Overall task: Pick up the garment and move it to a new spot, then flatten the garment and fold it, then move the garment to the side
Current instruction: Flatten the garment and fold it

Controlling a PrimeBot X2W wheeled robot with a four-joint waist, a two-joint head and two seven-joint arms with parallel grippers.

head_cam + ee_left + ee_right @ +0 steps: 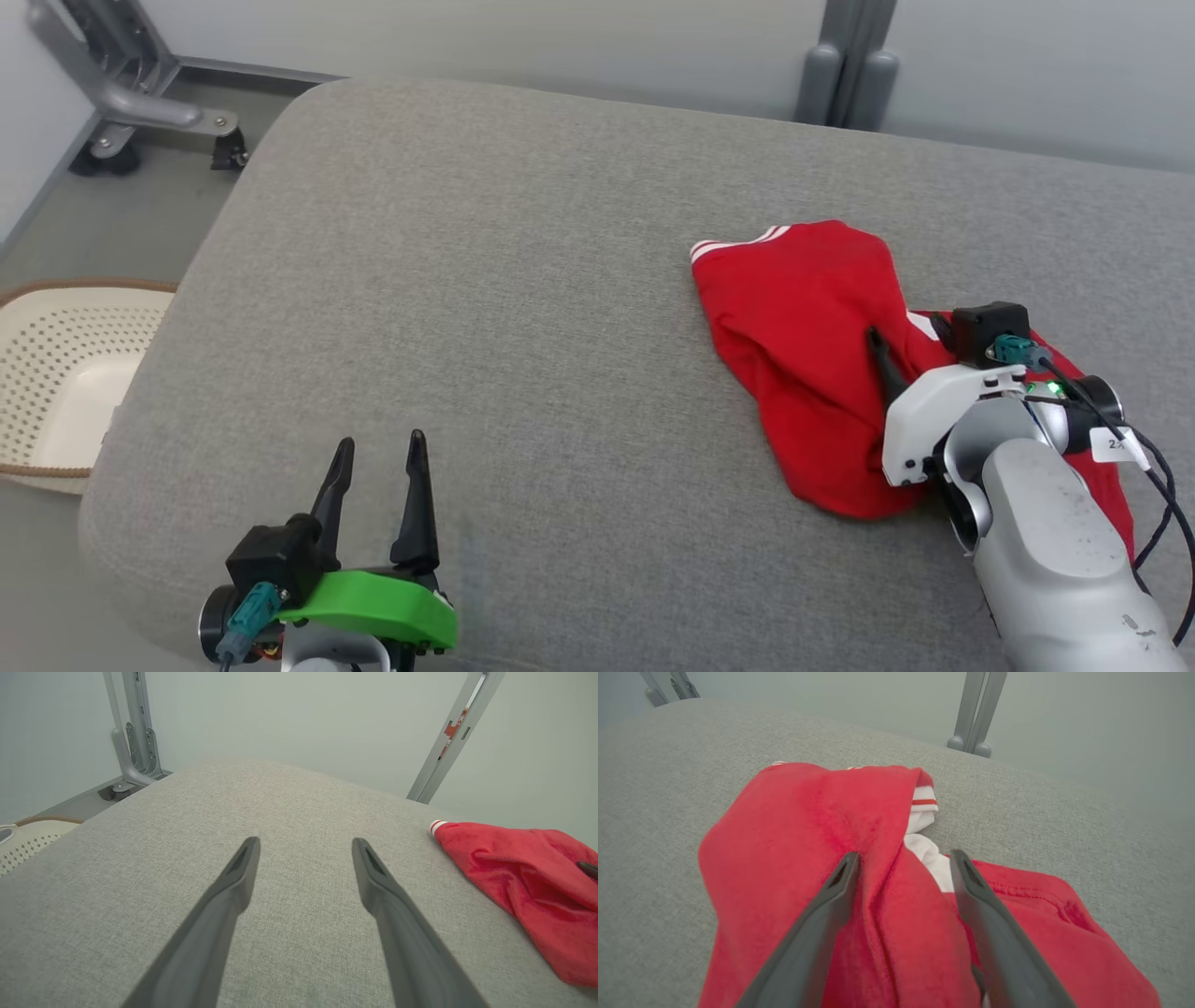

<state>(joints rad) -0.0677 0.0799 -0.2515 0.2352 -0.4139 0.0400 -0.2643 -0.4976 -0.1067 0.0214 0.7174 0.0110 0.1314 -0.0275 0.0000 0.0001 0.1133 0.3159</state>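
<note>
Red garment (803, 327) lies crumpled on the right of the grey pad (513, 280), with a white-striped edge at its far side. Right gripper (904, 856) is down on it, jaws spread wide, a ridge of cloth between the fingers, nothing pinched. Left gripper (381, 439) hangs released over bare pad at near left, well apart from the garment.
</note>
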